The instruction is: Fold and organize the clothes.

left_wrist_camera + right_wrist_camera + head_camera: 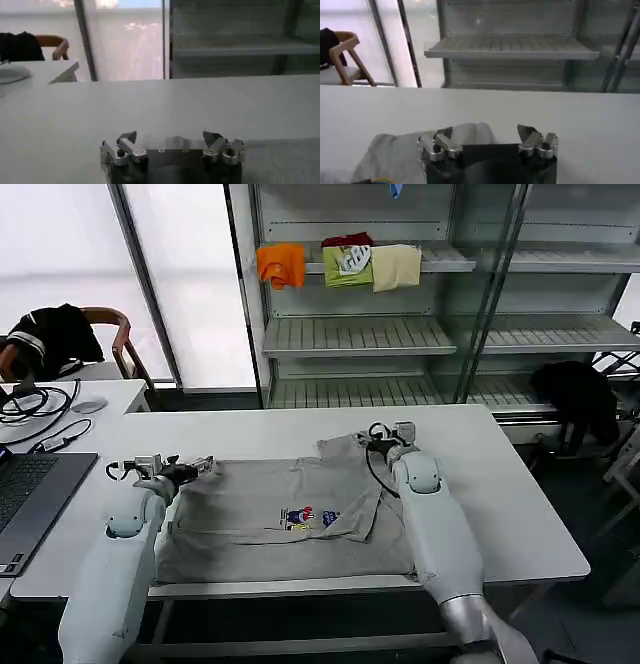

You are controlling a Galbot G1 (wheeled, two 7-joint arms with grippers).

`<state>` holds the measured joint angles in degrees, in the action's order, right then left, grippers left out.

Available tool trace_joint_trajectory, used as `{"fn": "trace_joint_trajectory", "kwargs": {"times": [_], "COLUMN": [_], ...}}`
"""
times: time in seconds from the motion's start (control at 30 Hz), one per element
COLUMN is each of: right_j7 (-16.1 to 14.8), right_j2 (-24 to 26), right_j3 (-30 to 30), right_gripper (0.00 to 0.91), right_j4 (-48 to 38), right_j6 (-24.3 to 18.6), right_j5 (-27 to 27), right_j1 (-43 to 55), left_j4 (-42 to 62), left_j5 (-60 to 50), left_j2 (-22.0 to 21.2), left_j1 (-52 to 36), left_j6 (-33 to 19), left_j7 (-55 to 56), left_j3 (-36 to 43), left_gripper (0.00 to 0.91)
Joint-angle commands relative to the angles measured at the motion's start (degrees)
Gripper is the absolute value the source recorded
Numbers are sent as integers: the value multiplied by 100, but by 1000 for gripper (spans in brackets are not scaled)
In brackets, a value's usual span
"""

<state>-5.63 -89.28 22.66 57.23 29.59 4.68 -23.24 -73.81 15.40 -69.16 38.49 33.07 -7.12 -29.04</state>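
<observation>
We see the grey T-shirt (280, 519) lying partly folded on the white counter (500, 484). The left end effector (160, 467) hovers released at its left edge, the right end effector (388, 434) released over its far corner.

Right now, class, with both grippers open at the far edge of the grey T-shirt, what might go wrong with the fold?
1. The left gripper is at the T-shirt's far corner, while the right gripper is at a bunched sleeve; uneven grasps could skew the fold.
2. One side is already folded beside the chest print; lifting may undo it.
3. The near hem reaches the table edge and might slip off.
</observation>
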Motion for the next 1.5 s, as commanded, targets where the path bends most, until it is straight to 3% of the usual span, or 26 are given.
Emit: {"fn": "trace_joint_trajectory", "kwargs": {"times": [0.03,0.1,0.2,0.23,0.37,0.83,0.9,1.03,1.13,1.27,1.5], "right_j7": [-14,-17,4,-4,-60,-31,-22,-34,44,127,279], "right_j2": [-74,-73,-120,-139,-107,-113,-123,-79,31,246,732], "right_j3": [-22,-53,-33,-15,-83,-101,-81,-84,-147,-178,-167], "right_gripper": [907,836,262,0,0,0,0,0,0,0,0], "right_j4": [-374,-384,-400,-387,-173,552,592,1256,1695,2365,3895], "right_j6": [-19,-16,-143,-212,-351,-229,-299,-982,-1046,-842,47], "right_j5": [-35,-66,-163,-159,-150,-299,-278,-216,-107,-18,443], "right_j1": [82,47,-28,-50,-151,-441,-475,-860,-1110,-1539,-2347], "left_j4": [-54,-82,-118,-141,-197,-325,-406,-928,-1344,-1882,-2377], "left_j5": [-80,-77,-71,-62,22,250,368,981,1308,1574,1886], "left_j2": [17,24,20,9,-23,-12,-44,-34,27,136,228], "left_j1": [106,147,198,218,260,385,384,473,623,980,1618], "left_j6": [8,7,8,6,12,5,-15,-344,-343,-240,-191], "left_j7": [-106,-145,-162,-161,-145,-154,-136,2,82,92,-42], "left_j3": [18,5,1,-6,-28,-67,-118,-225,-279,-367,-586], "left_gripper": [343,312,171,20,10,0,0,0,0,0,0]}}
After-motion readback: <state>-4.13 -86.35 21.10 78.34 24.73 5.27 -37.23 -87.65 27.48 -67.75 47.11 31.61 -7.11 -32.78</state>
